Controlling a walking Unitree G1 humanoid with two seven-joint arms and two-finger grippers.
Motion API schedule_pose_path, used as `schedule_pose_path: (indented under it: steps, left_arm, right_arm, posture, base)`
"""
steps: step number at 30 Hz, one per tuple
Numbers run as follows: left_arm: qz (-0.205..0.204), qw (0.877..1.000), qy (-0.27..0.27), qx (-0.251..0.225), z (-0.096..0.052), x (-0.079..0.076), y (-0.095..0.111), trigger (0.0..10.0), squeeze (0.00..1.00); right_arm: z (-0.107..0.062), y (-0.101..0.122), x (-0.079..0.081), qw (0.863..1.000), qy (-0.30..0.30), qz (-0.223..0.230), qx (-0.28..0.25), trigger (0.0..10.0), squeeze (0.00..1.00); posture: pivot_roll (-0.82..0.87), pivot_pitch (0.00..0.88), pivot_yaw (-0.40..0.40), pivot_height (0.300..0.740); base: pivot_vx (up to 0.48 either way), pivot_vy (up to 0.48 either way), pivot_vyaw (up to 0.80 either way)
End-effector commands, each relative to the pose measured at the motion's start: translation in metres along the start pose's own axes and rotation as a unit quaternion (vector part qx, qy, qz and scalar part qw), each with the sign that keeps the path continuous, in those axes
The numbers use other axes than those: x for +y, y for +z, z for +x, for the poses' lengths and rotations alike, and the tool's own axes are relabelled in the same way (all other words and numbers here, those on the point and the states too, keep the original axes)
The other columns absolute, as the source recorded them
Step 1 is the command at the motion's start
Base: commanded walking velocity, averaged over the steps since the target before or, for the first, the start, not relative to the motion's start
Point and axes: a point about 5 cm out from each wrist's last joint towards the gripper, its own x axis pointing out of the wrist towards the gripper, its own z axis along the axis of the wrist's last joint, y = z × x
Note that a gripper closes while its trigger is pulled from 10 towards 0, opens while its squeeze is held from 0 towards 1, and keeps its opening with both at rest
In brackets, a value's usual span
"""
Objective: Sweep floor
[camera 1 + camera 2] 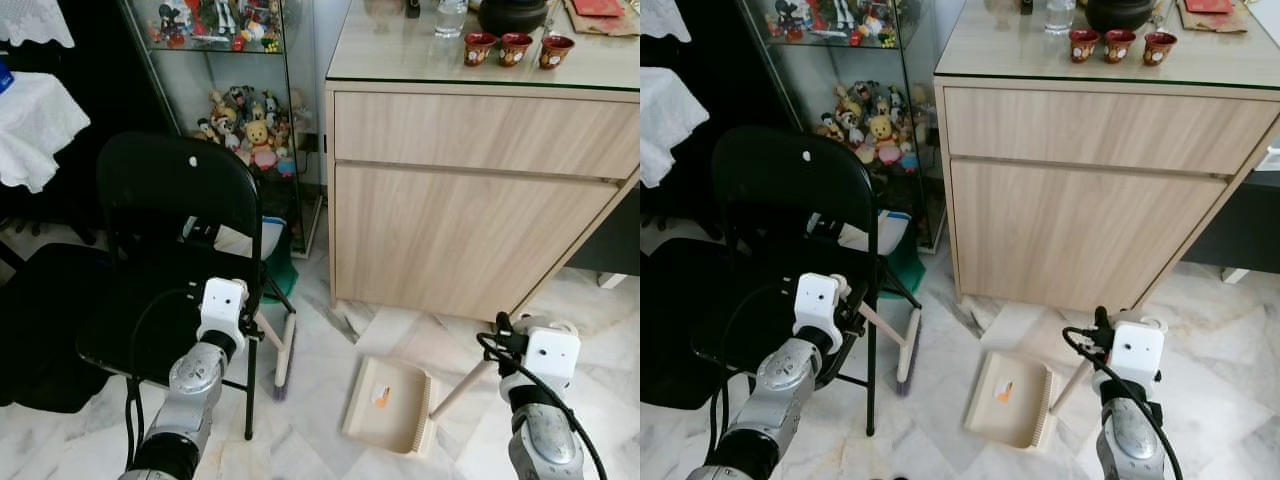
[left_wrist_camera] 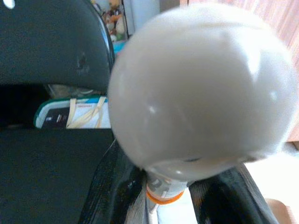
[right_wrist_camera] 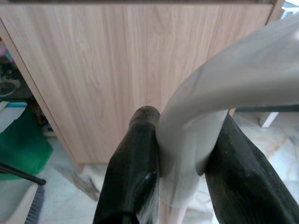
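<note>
1. The broom is held by the left end effector, whose two black fingers are pinched on the pale handle just below its rounded cap.
2. From that grip the broom is slanted down to the marble floor, and its bristle head is seen resting there beside the front leg of the black folding chair.
3. The dustpan is seen lying flat on the floor, in front of the wooden cabinet, with a small orange scrap inside it.
4. The dustpan's long handle is clamped by the right end effector; the black fingers are pressed against the pale curved handle on both sides.
5. The broom head and the dustpan are kept apart, with bare floor between them.
6. On the worktop of the cabinet, three small red cups are lined up near the front edge.
7. Behind the chair, a glass display case packed with figurines is noted.
</note>
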Motion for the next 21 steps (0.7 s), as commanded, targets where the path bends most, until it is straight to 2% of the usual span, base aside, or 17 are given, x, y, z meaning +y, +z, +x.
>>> schedule_pose_path:
  steps: [1,8,10,21]
  left_arm:
    - [0.009,1.000,-0.001,-0.013,0.0049,0.0005,0.0076,10.0,0.00]
    - [0.009,1.000,0.002,-0.015,0.0026,0.0023,0.0066,10.0,0.00]
    - [0.009,1.000,0.003,-0.015,0.0017,0.0022,0.0058,10.0,0.00]
    - [0.006,1.000,0.003,-0.017,0.0020,0.0002,0.0058,10.0,0.00]
  right_arm:
    - [0.0070,0.0157,0.0002,0.999,-0.009,0.009,-0.032,10.0,0.00]
    - [0.0115,0.0210,0.0004,0.999,-0.019,0.027,-0.036,10.0,0.00]
    - [0.0104,0.0198,0.0013,0.999,-0.011,0.014,-0.034,10.0,0.00]
    - [0.0069,0.0159,0.0042,0.999,0.001,0.014,-0.028,10.0,0.00]
  posture:
    - [-0.08,0.120,0.066,0.740]
    - [-0.08,0.110,0.060,0.740]
    - [-0.08,0.107,0.058,0.740]
    - [-0.08,0.090,0.053,0.740]
  base:
    - [0.000,0.000,0.00]
    - [0.000,-0.250,0.00]
    - [0.000,-0.253,0.00]
    - [0.000,-0.253,0.00]
